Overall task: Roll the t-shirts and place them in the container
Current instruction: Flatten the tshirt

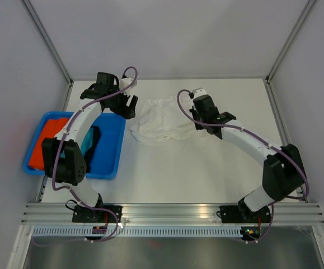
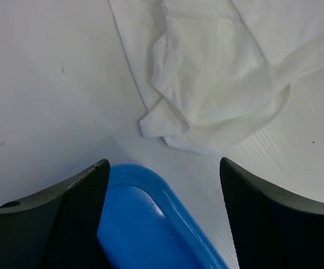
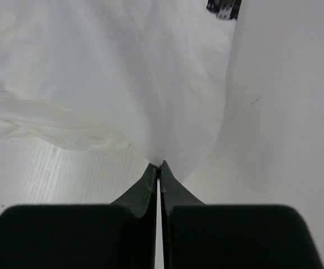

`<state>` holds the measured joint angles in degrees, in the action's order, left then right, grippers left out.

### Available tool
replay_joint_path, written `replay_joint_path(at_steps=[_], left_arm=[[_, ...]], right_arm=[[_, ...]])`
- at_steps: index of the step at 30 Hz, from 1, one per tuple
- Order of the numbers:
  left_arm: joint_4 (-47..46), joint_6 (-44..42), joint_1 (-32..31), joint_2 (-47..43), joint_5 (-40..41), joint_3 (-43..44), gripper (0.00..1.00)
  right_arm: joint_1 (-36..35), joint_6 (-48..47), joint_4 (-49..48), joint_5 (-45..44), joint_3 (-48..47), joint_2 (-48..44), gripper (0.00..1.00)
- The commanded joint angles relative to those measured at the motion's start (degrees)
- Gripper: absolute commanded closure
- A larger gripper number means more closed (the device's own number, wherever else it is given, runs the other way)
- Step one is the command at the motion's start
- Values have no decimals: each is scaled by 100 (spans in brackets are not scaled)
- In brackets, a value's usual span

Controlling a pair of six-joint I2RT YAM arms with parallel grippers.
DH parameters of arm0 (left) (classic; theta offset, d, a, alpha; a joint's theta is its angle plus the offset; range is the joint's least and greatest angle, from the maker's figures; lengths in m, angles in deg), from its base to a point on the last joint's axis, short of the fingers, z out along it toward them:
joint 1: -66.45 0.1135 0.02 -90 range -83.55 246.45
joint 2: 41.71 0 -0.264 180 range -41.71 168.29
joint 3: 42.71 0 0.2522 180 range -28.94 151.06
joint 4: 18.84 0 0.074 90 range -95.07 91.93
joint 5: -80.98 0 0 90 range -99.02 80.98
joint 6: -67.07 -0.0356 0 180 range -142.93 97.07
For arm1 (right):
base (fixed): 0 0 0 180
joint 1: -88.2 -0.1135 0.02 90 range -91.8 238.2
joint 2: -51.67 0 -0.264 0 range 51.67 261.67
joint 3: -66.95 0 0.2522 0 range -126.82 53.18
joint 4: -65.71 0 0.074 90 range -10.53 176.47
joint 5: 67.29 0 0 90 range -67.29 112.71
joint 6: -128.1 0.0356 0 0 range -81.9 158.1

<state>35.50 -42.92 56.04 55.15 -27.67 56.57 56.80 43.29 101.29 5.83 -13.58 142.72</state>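
a white table is spreading out under both arms, its surface faintly ribbed and carrying a few tiny dark specks in the wrist views. plain pale walls are closing it in on three sides, with thin metal posts running up at the far corners and a slotted aluminium rail lying along the near edge. a blue tray is sitting at the left side of the table, partly under the left arm. an orange t-shirt is filling the tray's left part, and a teal t-shirt is showing beside the arm, mostly hidden.

the white t-shirt is lying crumpled on the table between the two grippers, just to the right of the tray and toward the far side. it is bunching into soft folds, with one folded corner pointing toward the tray's rim. a small black-and-grey print is showing near the top of the right wrist view.

the right gripper is pinching the shirt's right edge, its jaws pressed together with a tuck of cloth rising from between the tips. the left gripper is hanging wide apart and holding nothing, over the tray's far corner, close to the shirt but clear of it.
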Motion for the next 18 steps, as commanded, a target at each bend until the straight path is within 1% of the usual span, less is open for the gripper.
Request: replay_joint_path(at_steps=[1,4,6,10,11,13,15,16,18], left_arm=[[3,-136,-354,184,10,106,16],[-6,-383,-716,543,449,79,14],[-23,-471,-882,772,722,184,14],[-76,-427,-918,1570,890,798,14],[-85,-444,-918,1712,785,1070,14],[-94,-523,-953,2063,679,1343,14],[-94,-629,-1067,2284,898,1459,14],[-85,-673,-1094,2381,977,1485,15],[-94,-743,-1112,2574,1101,1512,24]], right_arm=[[-7,263,-170,572,84,-867,100],[142,298,-152,511,111,-1308,100],[387,281,5,493,58,-1553,100],[731,202,173,545,31,-1941,100],[827,184,130,633,75,-1994,100],[872,175,155,643,67,-2029,100],[907,175,164,669,84,-2047,100],[916,175,156,660,102,-2047,100],[960,149,138,625,137,-2056,100]])
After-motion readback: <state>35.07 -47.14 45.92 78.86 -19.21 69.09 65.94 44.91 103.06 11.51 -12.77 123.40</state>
